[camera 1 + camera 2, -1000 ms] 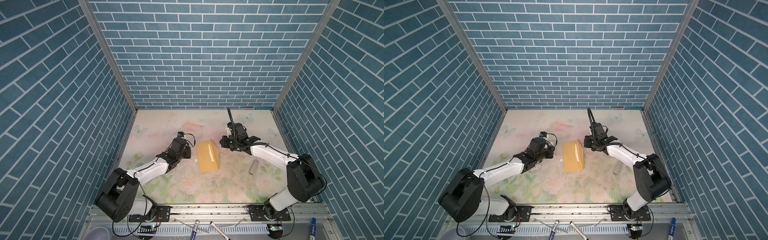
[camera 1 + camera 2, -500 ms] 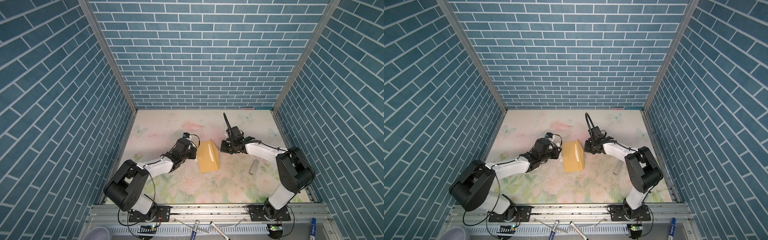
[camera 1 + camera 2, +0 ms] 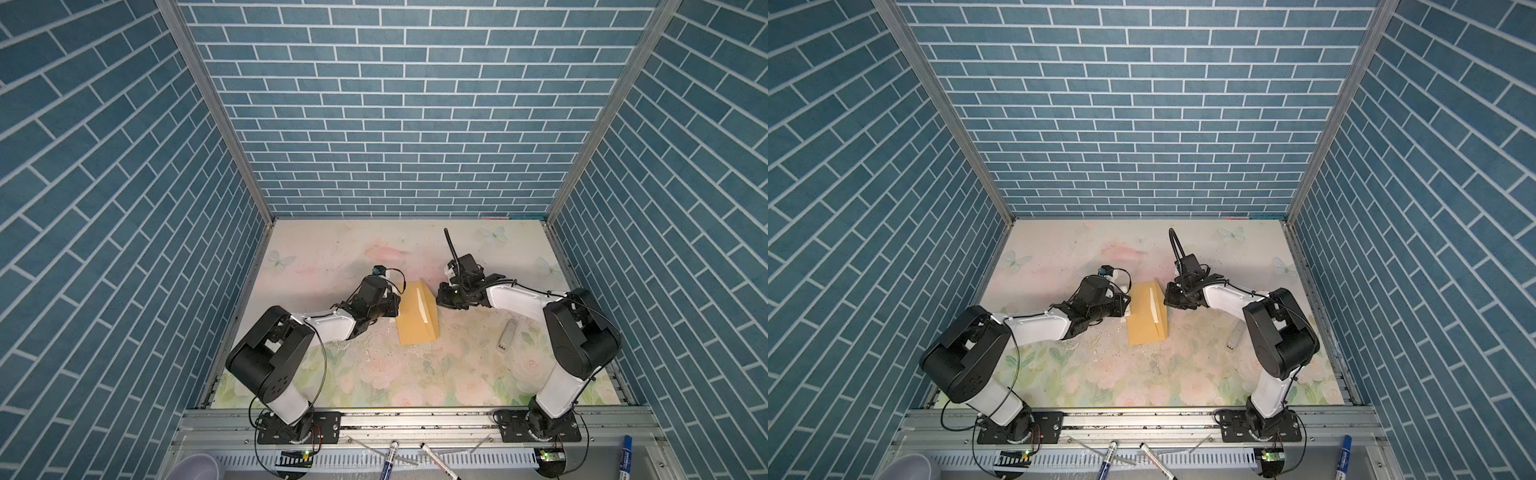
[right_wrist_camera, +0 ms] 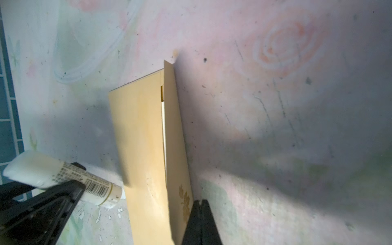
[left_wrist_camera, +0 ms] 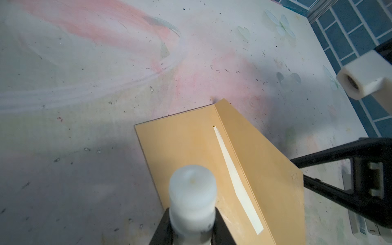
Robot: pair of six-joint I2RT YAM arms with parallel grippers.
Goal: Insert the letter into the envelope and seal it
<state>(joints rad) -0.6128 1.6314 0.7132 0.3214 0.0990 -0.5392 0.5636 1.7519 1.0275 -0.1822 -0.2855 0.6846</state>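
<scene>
The golden-tan envelope point(image 3: 411, 320) point(image 3: 1142, 320) lies mid-table, and its flap point(image 5: 265, 159) stands raised along the right side. A cream strip of the letter point(image 5: 235, 178) point(image 4: 163, 118) shows at the mouth; the rest is hidden inside. My left gripper point(image 5: 192, 212) point(image 3: 392, 301) is shut on a white glue stick point(image 5: 192, 191) point(image 4: 63, 176), whose end is at the envelope's left edge. My right gripper point(image 4: 200, 201) point(image 3: 439, 297) is shut with nothing between its fingers. Its tips rest against the outer side of the flap, beside the dark-gold emblem point(image 4: 184, 197).
A small grey stick-shaped object point(image 3: 508, 334) lies on the mat to the right, beside the right arm. White flecks point(image 3: 374, 349) dot the mat in front of the envelope. Markers point(image 3: 388, 459) lie in the front tray. Blue brick walls enclose three sides.
My left gripper has carried the glue stick rightward to the envelope's left edge. My right gripper has closed and moved down to the flap. The envelope has stayed put.
</scene>
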